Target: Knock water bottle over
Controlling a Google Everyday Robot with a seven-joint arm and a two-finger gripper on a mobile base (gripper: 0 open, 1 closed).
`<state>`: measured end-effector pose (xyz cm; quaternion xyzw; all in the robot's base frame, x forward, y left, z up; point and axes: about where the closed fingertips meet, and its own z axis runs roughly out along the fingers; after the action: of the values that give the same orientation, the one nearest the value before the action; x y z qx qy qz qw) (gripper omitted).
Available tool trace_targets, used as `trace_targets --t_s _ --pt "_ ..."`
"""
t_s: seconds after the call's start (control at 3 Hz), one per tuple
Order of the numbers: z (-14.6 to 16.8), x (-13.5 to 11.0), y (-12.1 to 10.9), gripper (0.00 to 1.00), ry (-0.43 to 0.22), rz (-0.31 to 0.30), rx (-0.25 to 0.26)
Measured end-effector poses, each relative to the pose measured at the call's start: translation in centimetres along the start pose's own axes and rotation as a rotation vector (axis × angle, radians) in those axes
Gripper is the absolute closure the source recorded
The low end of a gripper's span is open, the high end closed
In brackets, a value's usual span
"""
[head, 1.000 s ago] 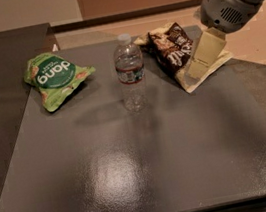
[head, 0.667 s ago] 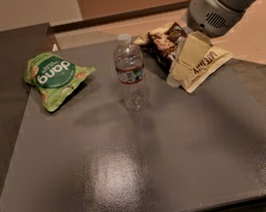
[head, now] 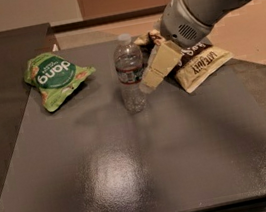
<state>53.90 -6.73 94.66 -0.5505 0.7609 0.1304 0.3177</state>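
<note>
Green bag reads "dong"; lettering on brown bag beside gripper is partly legible.

Water bottle stands upright on the dark tabletop. The gripper is low at the bottle's right side, level with the label band; contact is too close to call. Green snack bag lies left of the bottle, brown-and-cream snack bag lies right, partly behind the gripper.
</note>
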Motion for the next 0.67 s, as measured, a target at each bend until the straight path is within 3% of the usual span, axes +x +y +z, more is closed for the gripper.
trace_targets --t_s 0.33,0.67 --pt "1.9 -1.2 0.6 0.0 -0.062 -0.004 -0.049" --pt "3.4 -2.0 1.2 0.17 -0.1 -0.009 -0.104"
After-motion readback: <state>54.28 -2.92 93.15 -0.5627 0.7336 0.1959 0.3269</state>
